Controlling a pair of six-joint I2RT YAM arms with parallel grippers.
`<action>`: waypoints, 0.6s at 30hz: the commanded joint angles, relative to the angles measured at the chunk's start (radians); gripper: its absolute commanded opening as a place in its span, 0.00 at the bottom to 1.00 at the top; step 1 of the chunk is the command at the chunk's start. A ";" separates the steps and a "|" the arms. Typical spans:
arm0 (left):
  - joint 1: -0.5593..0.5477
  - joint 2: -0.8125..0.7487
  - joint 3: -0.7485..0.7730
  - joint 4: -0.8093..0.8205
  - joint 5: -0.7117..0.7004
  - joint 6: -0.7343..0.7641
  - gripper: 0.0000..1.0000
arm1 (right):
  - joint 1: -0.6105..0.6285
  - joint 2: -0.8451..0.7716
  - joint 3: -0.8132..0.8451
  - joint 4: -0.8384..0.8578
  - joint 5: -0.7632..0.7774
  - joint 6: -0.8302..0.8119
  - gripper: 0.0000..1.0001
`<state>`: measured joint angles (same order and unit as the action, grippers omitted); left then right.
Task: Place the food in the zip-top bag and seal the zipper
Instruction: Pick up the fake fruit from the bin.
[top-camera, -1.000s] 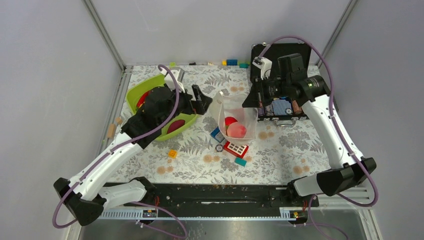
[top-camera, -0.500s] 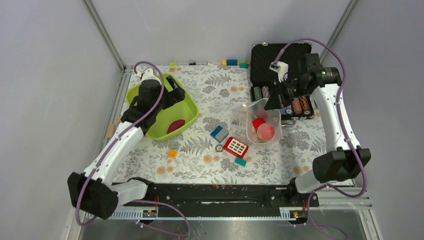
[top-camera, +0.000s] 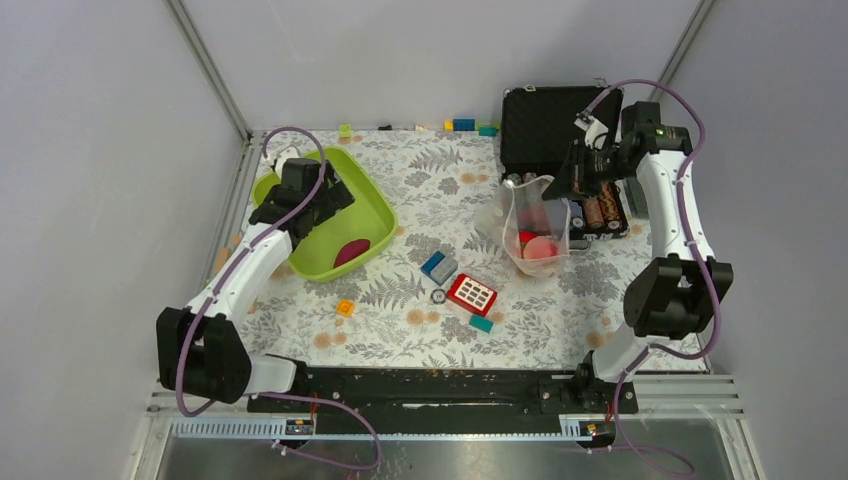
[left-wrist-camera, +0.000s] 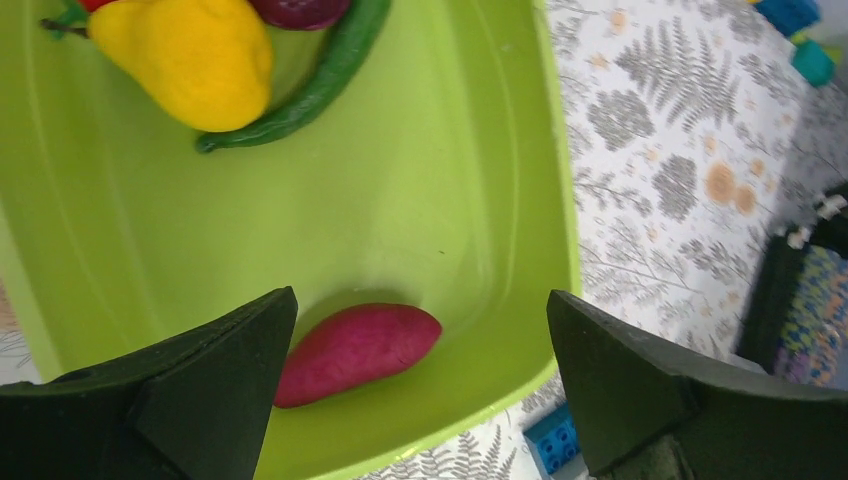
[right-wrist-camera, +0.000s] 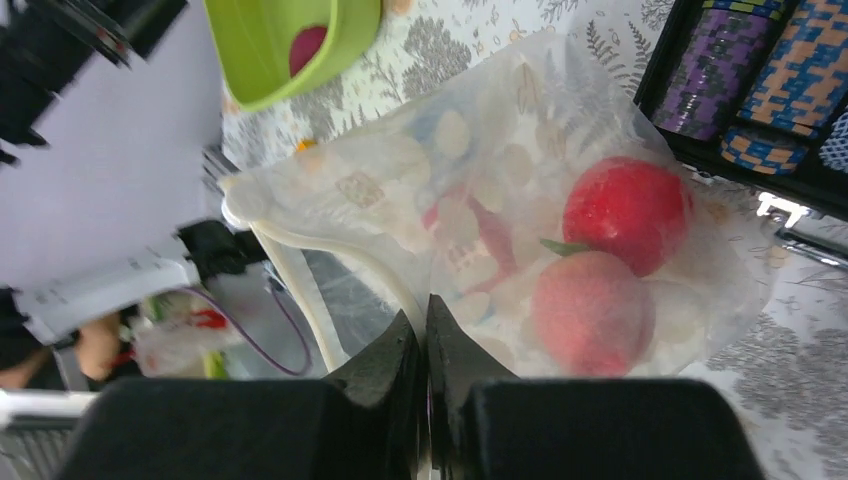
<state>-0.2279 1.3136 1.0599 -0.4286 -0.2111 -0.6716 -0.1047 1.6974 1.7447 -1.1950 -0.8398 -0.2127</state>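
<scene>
From above, we see the left gripper (top-camera: 335, 190) hanging over the lime-green tub (top-camera: 378, 212) at the table's left, its jaws spread wide with nothing between them; a dark red piece (top-camera: 350, 250) lies in the tub's near corner. On the right, the right gripper (top-camera: 562, 185) is clenched on the upper edge of the zip-top bag (top-camera: 535, 215), which hangs down in front of the open black case (top-camera: 545, 115) with red food (top-camera: 538, 246) at its bottom; a few building blocks (top-camera: 472, 294) lie between tub and bag. Through the left wrist camera we look down between the released fingers (left-wrist-camera: 230, 370) onto the same dark red piece (left-wrist-camera: 355, 352), with a yellow fruit (left-wrist-camera: 190, 55) and a long green vegetable (left-wrist-camera: 310, 85) at the tub's far end. Through the right wrist camera we see both fingertips pressed together on the clear film, the pale zipper (right-wrist-camera: 300, 270) curving to their left, a red fruit (right-wrist-camera: 625, 212) and a pink peach (right-wrist-camera: 592, 312) touching inside the bag, and poker chips (right-wrist-camera: 740, 70) in the case behind.
</scene>
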 joint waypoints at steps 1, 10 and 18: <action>0.047 0.038 0.030 -0.023 -0.049 -0.026 0.99 | 0.006 -0.108 -0.068 0.209 -0.051 0.465 0.08; 0.078 0.083 0.053 -0.056 -0.109 -0.057 0.99 | 0.031 -0.351 -0.336 0.387 0.221 0.855 0.06; 0.102 0.155 0.092 -0.072 -0.138 -0.057 0.99 | 0.217 -0.511 -0.419 0.470 0.635 0.971 0.06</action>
<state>-0.1440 1.4368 1.1004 -0.5041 -0.3023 -0.7151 0.0299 1.2354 1.3457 -0.8043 -0.4473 0.6609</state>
